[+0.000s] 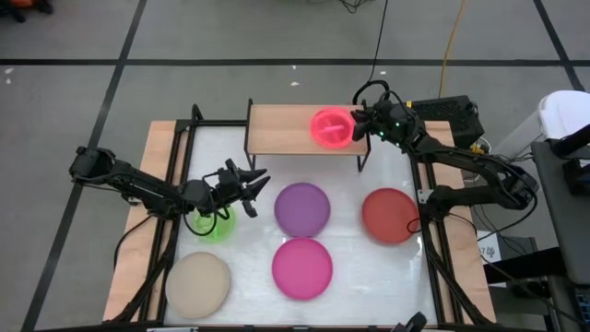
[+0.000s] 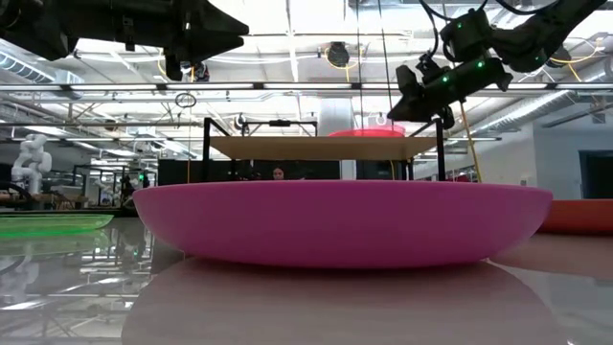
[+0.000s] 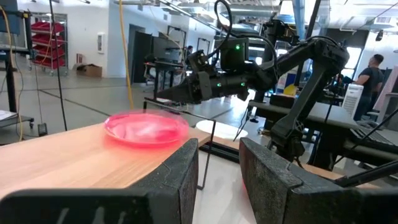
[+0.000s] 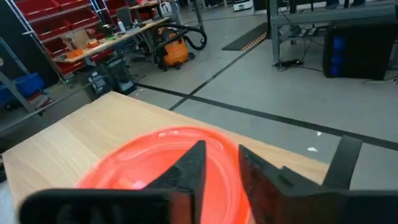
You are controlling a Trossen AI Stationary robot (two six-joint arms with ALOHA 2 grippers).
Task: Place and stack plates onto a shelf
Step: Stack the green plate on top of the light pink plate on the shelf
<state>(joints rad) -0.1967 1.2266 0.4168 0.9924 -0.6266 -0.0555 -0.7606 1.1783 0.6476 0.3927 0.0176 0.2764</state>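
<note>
Closest to the front edge of the table are the beige plate (image 1: 197,283) and the magenta plate (image 1: 302,267), which fills most of the low view. Both sit flat and nothing is touching them, so I'd guess they're just waiting their turn.

One row back are the green plate (image 1: 214,224), the purple plate (image 1: 302,208) and the red plate (image 1: 390,215), again flat on the white table (image 1: 359,277). The left gripper (image 1: 255,184) hovers between the green and purple plates, up off the table going by the low view. Its fingers are narrowly parted with nothing between them. It's pointed toward the shelf, so it looks like it's either parked or lining up for one of the plates nearby.

At the back is the shelf (image 1: 277,129), and the only plate on it is a translucent pink plate (image 1: 331,127) toward its right end. It looks like it's lying flat on the wood. The right gripper (image 1: 359,123) is right at that plate's rim, with a small gap between its fingers; they frame the plate's edge in the wrist view, but I can't tell if they're actually pinching it or free of it. Putting it at the right end leaves the left half open, probably for a second stack.

So roughly one plate shelved, five visible on the table.
</note>
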